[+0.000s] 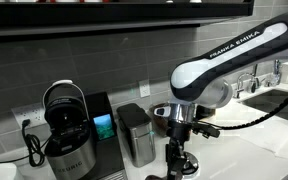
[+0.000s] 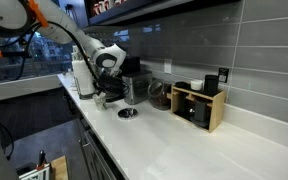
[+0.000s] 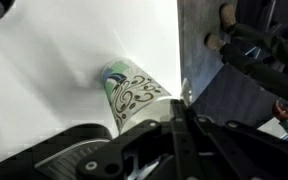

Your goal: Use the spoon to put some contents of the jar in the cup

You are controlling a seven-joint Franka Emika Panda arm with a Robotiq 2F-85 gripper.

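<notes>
My gripper [image 3: 180, 108] hangs low over the white counter with its fingers closed on the spoon. The gripper also shows in both exterior views [image 1: 179, 158] [image 2: 104, 97]. The spoon shows at my fingertips. The clear glass jar [image 2: 159, 95] with dark contents stands by the wall, beyond the grey canister, and is partly hidden behind my arm in an exterior view [image 1: 161, 113]. The low cup [image 2: 129, 113] with its silvery rim and dark inside sits on the counter a little to the side of my gripper.
A tall grey metal canister [image 1: 135, 134] [image 2: 132, 90] [image 3: 209, 50] stands close beside my gripper. A paper cup with green and brown swirls [image 3: 134, 95] is just past my fingertips. A coffee machine [image 1: 69, 125] and a wooden box [image 2: 199, 106] stand along the tiled wall.
</notes>
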